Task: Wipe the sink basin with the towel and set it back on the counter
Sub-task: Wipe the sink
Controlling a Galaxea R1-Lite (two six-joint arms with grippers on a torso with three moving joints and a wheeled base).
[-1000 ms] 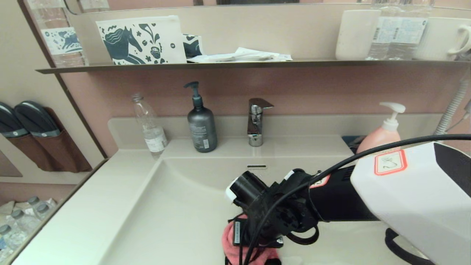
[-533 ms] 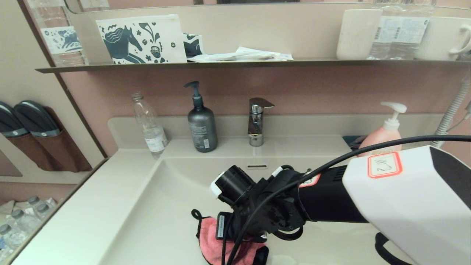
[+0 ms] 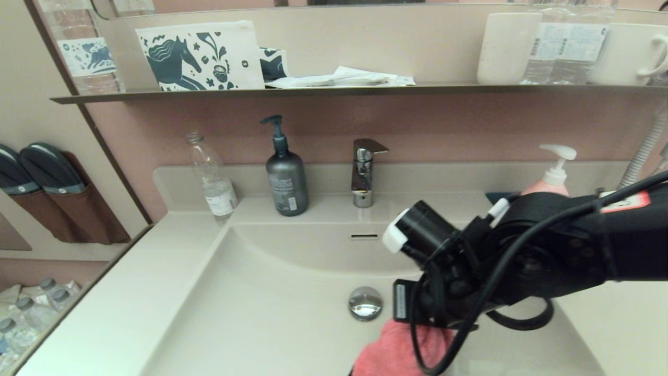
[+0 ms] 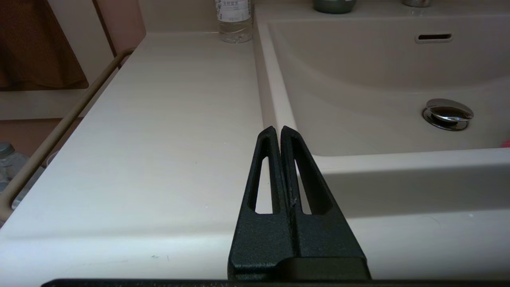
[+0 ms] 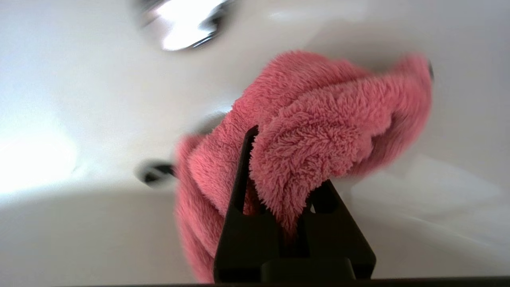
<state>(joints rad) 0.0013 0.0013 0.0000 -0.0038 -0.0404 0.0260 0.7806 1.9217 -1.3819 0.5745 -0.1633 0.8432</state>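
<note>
The coral-pink towel (image 3: 396, 352) (image 5: 318, 119) lies bunched on the floor of the sink basin (image 3: 271, 292), near its front edge and just front-right of the chrome drain plug (image 3: 365, 303). My right gripper (image 5: 279, 159) is shut on a fold of the towel and points down into the basin; in the head view the black right wrist (image 3: 469, 271) hides its fingers. My left gripper (image 4: 277, 129) is shut and empty, low over the counter (image 4: 159, 139) by the basin's left rim, and does not show in the head view. The overflow slot (image 3: 364, 236) shows on the back wall.
On the back ledge stand the faucet (image 3: 364, 172), a dark pump bottle (image 3: 286, 180) and a clear plastic bottle (image 3: 213, 177). A pink soap bottle (image 3: 550, 183) stands at the back right behind my arm. A thin dark shelf (image 3: 339, 91) holds several items overhead.
My right arm dragged the towel left across the basin floor, then swept it right. The drain plug, hidden before, now shows.
</note>
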